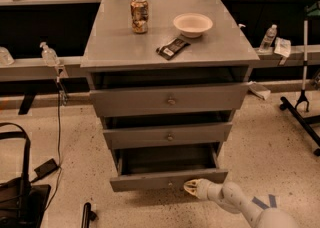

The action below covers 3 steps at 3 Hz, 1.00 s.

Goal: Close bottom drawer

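The bottom drawer is the lowest of three grey drawers in the metal cabinet. It stands pulled out, its dark inside showing, with its narrow front panel facing me. My gripper is at the end of the white arm coming from the lower right. Its tip is at the drawer's front panel, right of centre and close to the small knob. The middle drawer and the top drawer above are also slightly open.
On the cabinet top stand a can, a white bowl and a dark snack bar. A black bag lies on the floor at left. A black stand base is at right. Shelving with bottles runs behind.
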Tool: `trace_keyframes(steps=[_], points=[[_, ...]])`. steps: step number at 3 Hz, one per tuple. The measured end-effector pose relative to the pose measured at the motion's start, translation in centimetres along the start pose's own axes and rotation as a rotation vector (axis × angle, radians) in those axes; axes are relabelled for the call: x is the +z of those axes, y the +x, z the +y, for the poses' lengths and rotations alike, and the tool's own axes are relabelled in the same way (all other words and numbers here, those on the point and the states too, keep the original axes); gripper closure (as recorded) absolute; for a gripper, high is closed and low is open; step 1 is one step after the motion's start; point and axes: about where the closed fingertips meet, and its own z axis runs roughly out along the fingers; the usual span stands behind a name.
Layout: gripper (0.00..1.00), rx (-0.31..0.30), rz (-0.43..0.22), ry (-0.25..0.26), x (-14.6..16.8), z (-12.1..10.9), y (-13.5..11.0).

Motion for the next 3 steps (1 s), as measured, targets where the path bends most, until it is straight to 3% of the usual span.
trace_keyframes(steps=[1,3], points=[[1.00,0.004,-0.011,0.031,-0.6,0.7,0.4],[1.00,0.015,-0.038,0.105,0.7,-0.8,0.9]])
